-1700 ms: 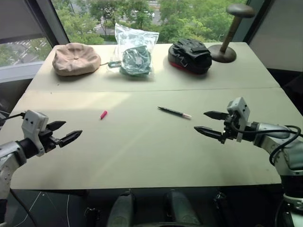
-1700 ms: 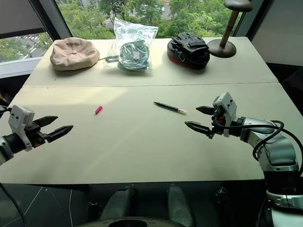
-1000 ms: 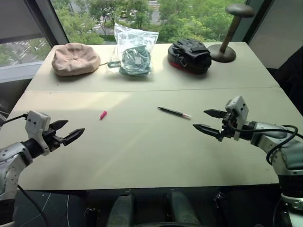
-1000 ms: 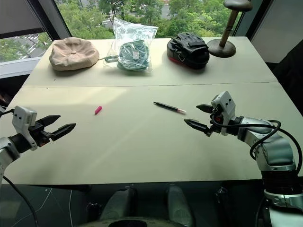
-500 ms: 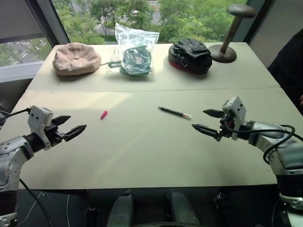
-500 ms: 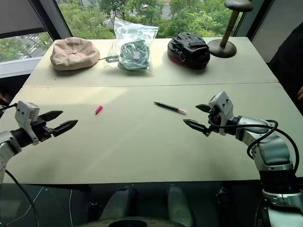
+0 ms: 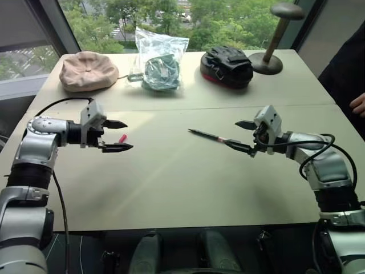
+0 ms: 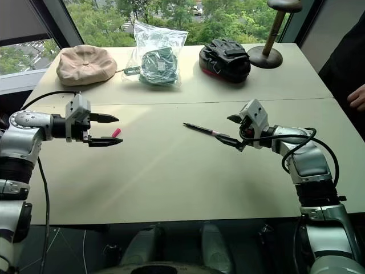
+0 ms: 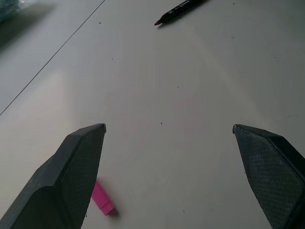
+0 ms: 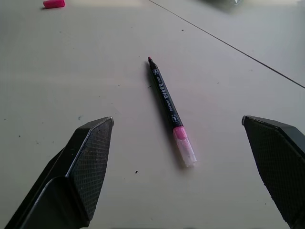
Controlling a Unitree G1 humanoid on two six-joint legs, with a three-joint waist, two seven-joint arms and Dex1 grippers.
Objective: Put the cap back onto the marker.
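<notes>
The cap (image 7: 122,138), tiny and bright pink, lies on the table left of centre. My left gripper (image 7: 128,135) hovers level over it, open, and the cap shows just behind its fingertips. In the left wrist view the cap (image 9: 102,201) lies beside one finger (image 9: 71,176). The marker (image 7: 205,135), with a black barrel and a pale pink end, lies at the table's middle with its fine tip pointing left. My right gripper (image 7: 231,132) is open at the marker's pale end. In the right wrist view the marker (image 10: 167,102) lies between the two spread fingers.
Along the far edge are a beige hat (image 7: 88,71), a clear bag of green items (image 7: 159,61), a black and red bag (image 7: 229,65) and a wooden stand (image 7: 271,40). A person's hand (image 7: 358,105) and dark sleeve show at the right edge.
My left arm swung in from the near left edge to the cap. My right gripper moved forward to the marker's pale end. A person came into view at the right.
</notes>
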